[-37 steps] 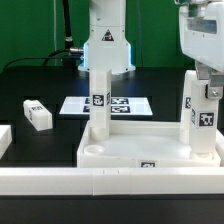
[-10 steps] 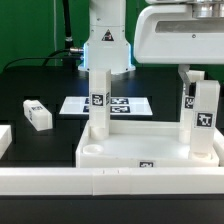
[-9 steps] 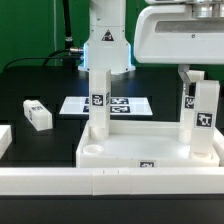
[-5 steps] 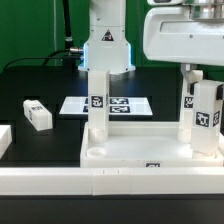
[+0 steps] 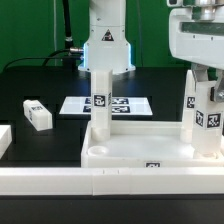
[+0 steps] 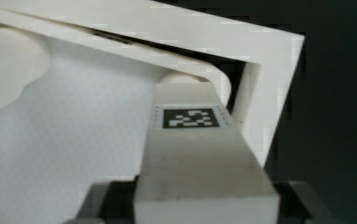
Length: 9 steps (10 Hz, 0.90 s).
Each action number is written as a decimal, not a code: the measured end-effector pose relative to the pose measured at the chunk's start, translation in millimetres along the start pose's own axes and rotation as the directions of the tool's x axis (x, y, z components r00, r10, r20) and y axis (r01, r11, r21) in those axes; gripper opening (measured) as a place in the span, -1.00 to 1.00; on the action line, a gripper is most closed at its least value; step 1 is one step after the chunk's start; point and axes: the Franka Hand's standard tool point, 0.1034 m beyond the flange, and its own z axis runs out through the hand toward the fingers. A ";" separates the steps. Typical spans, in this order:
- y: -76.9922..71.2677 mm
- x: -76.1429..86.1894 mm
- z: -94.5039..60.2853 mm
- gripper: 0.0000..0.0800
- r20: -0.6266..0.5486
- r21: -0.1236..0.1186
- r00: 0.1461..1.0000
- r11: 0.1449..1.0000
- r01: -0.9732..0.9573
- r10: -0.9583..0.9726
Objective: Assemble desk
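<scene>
Green backdrop is filling the rear of the scene, and a black surface (image 5: 30, 85) is carrying the parts in front of the robot's white base (image 5: 105, 45). At the front, the desk tabletop (image 5: 120, 158) is lying flat with its raised rim facing up, just behind a long white border rail (image 5: 60, 182). One leg (image 5: 100, 100) is standing upright at the tabletop's corner toward the exterior view's left, showing a tag on its face. The arm (image 5: 195, 35) is reaching down at the exterior view's right, and the tool (image 6: 205, 203) is gripping the held leg (image 5: 205, 120) near its upper end. That leg is standing upright over the tabletop's corner at the exterior view's right, with tags showing on two faces. Whether its foot is fully seated in the corner I cannot tell. In the wrist view the dark fingers (image 6: 116, 203) are pressing on either side of the white post, whose tag is facing the camera, with the tabletop's rim showing beyond it. A loose leg (image 5: 37, 115) is lying on its side well apart toward the exterior view's left. The marker board (image 5: 130, 105) is lying flat behind the tabletop, partly hidden by the standing leg.
</scene>
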 end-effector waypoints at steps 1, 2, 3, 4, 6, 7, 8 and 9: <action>-0.1 -0.3 0.0 -0.28 0.000 0.000 1.000 1.000 -0.022 0.022; 0.0 -0.4 0.1 -0.28 -0.001 0.000 1.000 1.000 -0.009 0.009; 0.8 -0.1 0.2 0.05 0.000 -0.006 0.999 0.999 0.043 -0.043; 2.1 0.2 -0.1 0.42 0.005 -0.018 0.996 0.996 0.089 -0.089; 1.7 -2.5 -0.1 0.58 0.001 -0.020 0.953 0.953 0.303 -0.303; 1.5 -3.5 -0.1 0.62 0.002 -0.020 0.915 0.914 0.404 -0.404; 1.5 -3.0 -0.2 0.62 0.004 -0.020 0.883 0.883 0.470 -0.470; 1.5 -2.7 -0.1 0.62 0.004 -0.020 0.855 0.855 0.518 -0.518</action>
